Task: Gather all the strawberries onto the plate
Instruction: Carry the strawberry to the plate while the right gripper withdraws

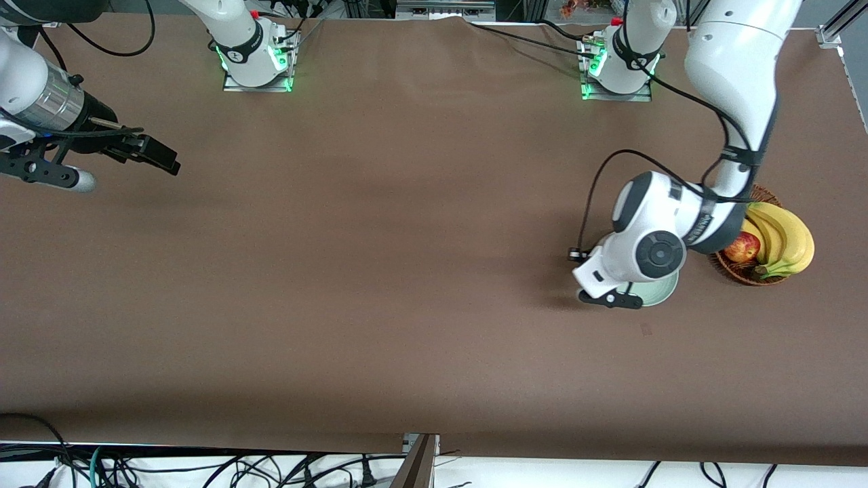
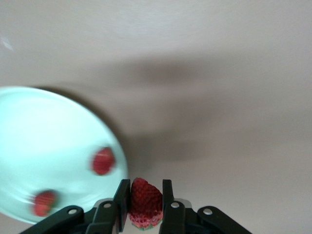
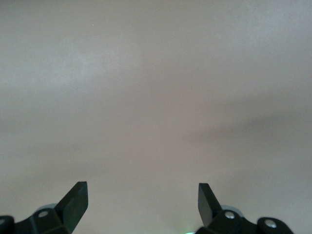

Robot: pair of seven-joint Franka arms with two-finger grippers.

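Note:
In the left wrist view my left gripper [image 2: 145, 187] is shut on a red strawberry [image 2: 145, 201], its green cap toward the palm. It hangs over the brown table just off the rim of the pale mint plate [image 2: 44, 131]. Two more strawberries [image 2: 103, 161] [image 2: 44, 203] lie on that plate. From the front, the left arm's hand covers most of the plate [image 1: 663, 293], and the berries are hidden there. My right gripper [image 1: 122, 169] waits open at the right arm's end of the table, with only bare table between its fingers [image 3: 75, 200].
A brown wicker basket [image 1: 736, 271] stands beside the plate, at the left arm's end of the table. It holds bananas [image 1: 786, 237] and a red apple [image 1: 742, 247]. The left arm's forearm passes over the basket.

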